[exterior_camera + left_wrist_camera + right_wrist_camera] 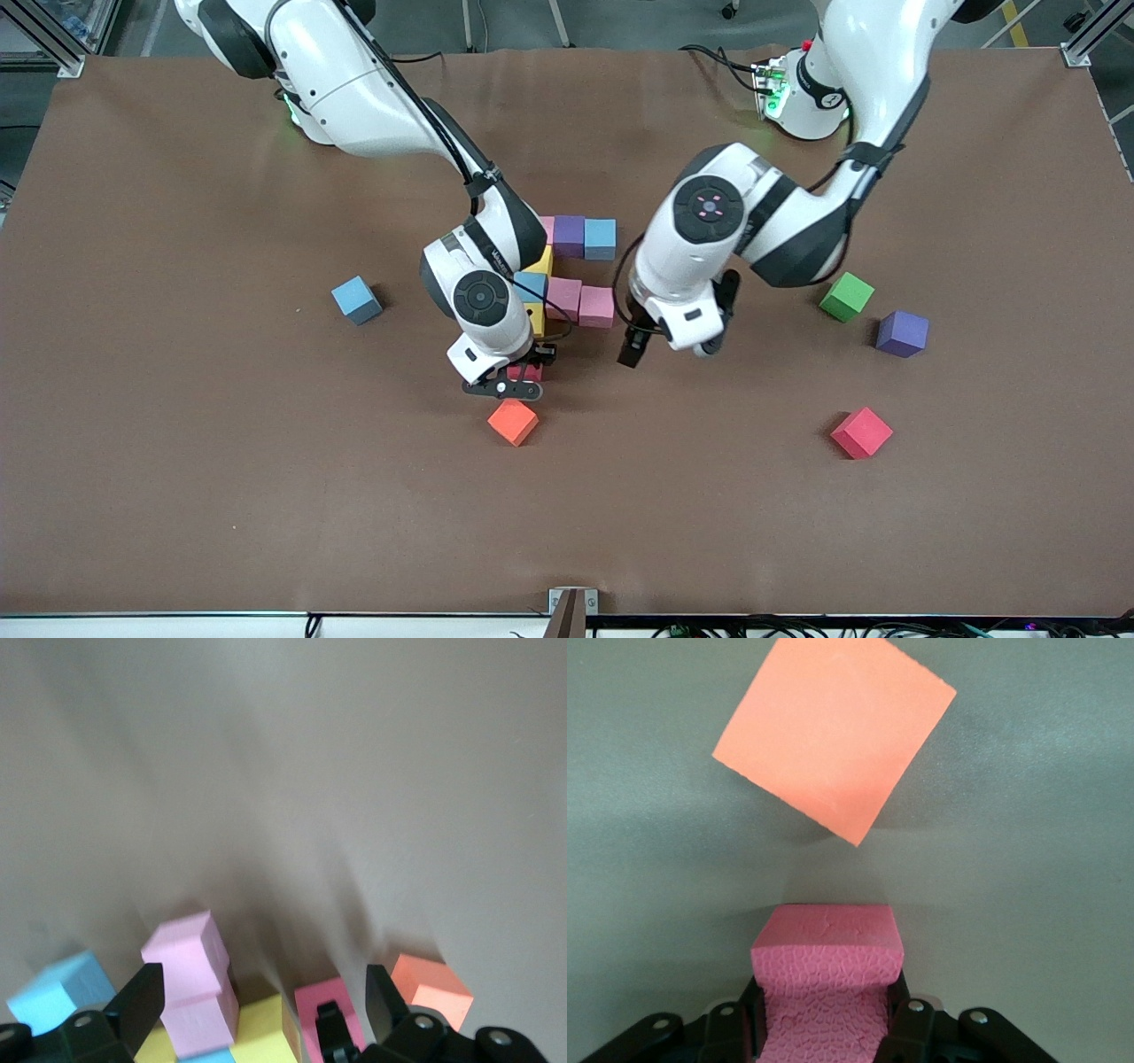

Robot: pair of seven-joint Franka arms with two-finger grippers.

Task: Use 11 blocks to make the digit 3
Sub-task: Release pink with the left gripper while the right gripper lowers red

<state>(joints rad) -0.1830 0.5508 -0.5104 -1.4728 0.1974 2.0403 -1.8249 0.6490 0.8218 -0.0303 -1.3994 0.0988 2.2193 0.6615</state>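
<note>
The right gripper [523, 379] held a red block [828, 979] tight between its fingers, low over the tabletop [221, 461] at the near end of the half-built digit 3 [567, 275], just above the orange cube [513, 422]. To do this well, the block needed to settle flush against the yellow block [537, 319] of the column, square to it, and clear of the orange cube, which lay askew close by. A straight descent and a gentle release would keep the neighbours from shifting.

The left gripper [633, 347] moved over bare tabletop beside the pink blocks [580, 303], fingers spread wide and empty.

The figure showed a top row of pink, purple and blue, and a middle row with two pink blocks. Loose blocks lay well apart: blue [357, 299], green [846, 296], purple [902, 334] and red [861, 432].
</note>
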